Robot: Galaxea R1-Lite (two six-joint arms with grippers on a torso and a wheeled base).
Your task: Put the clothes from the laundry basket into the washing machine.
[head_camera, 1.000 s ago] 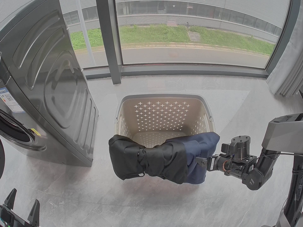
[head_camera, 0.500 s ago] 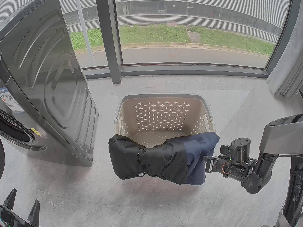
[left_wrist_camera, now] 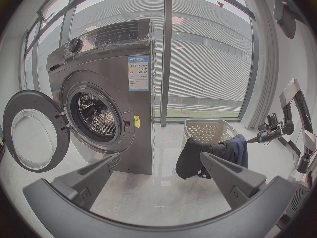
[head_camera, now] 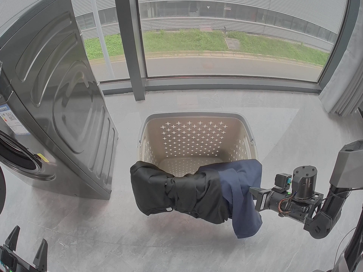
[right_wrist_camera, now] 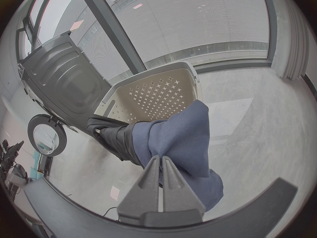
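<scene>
Right gripper (head_camera: pixel 254 194), lower right, pinches the navy garment (head_camera: pixel 244 208), draped with the black garment (head_camera: pixel 177 193) over the near rim of the laundry basket (head_camera: pixel 196 115) at centre. Left gripper (head_camera: pixel 26 244) spread, lower left corner. Bare floor (head_camera: pixel 124 223) separates basket from washing machine (head_camera: pixel 56 95), left

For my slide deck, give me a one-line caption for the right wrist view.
Right gripper shut on the navy garment, draped with a black garment over the laundry basket rim, washing machine beyond.

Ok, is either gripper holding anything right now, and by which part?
The right gripper is shut on the blue garment, pinching a bunched fold where it hangs over the laundry basket's front rim. The left gripper is open and empty.
</scene>
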